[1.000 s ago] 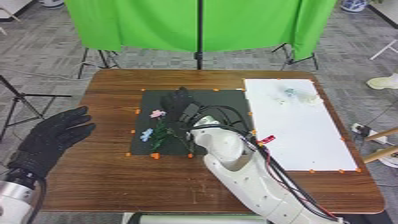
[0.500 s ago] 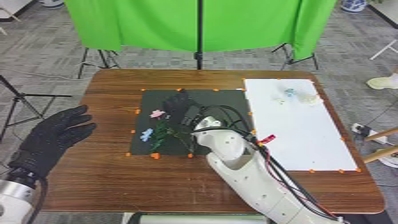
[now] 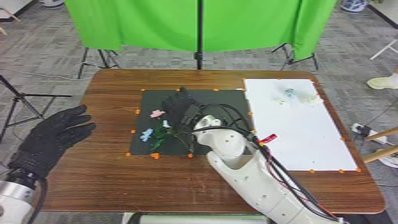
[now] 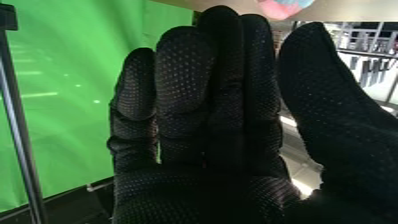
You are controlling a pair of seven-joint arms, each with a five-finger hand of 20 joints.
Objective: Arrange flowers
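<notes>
In the head view my right hand [image 3: 180,104] is over the dark mat [image 3: 197,93], its fingers straight, just beside the pink flower [image 3: 157,113]. Below that lie a blue flower [image 3: 147,134] and green stems [image 3: 160,137] on the mat. Pale blue and whitish flowers [image 3: 290,92] rest near the far end of the white board [image 3: 300,127]. My left hand [image 3: 55,132] stands open left of the mat. In the right wrist view my right hand [image 4: 209,135] has straight fingers and the thumb apart; a pink flower [image 4: 281,9] shows beyond them.
Orange markers edge the mat and the board on the brown table [image 3: 111,175]. A green curtain [image 3: 142,30] hangs behind the table, with a dark stand [image 3: 200,45] in front of it. Black cables [image 3: 238,116] run along the right arm.
My right hand has shifted slightly, and its fingers have changed outline a little. A small pale spot now shows between the pink and blue flowers. My left hand is nearly still.
</notes>
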